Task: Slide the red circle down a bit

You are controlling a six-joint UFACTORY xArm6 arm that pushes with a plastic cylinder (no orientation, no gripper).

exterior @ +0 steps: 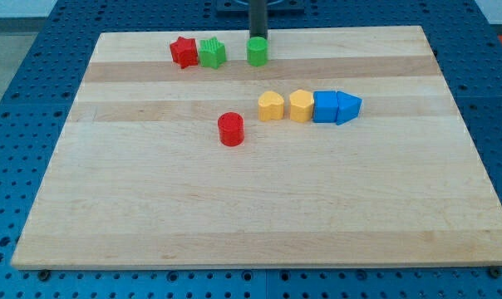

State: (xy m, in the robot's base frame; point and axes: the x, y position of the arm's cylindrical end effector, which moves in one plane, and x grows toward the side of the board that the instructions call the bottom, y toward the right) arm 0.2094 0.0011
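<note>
Camera view showed you a pale wooden counter [259, 208] resting on a blue perforated base [18, 100], with eight small blocks spread over its upper half. There was no pincer on this arm, so nothing was open, closed or held; it ended in a straight dark rod, and my tip [257, 37] stood at the view's top, right against the upper edge of the green cylinder [257, 51], appearing to touch it.

The red circle [231, 129] sat near the middle of the counter, a little to the view's left of centre, on its own and apart from every other block. My tip was well above it in the view and slightly to the view's right, with the green cylinder between the two.

Along the top edge, you had a red star [183, 51] at the view's left, touching or just beside a green star-like block [212, 53] on its right; the green cylinder stood apart from that pair, further right.

To the view's right of the red circle and slightly higher ran a row of four blocks. A yellow block [271, 106] of rounded shape came first, nearest the red circle but not touching it, then a second yellow block [301, 105] just beside it. Against that one sat a blue cube [325, 107], and a blue triangle [348, 107] touched the cube at the row's right end.
</note>
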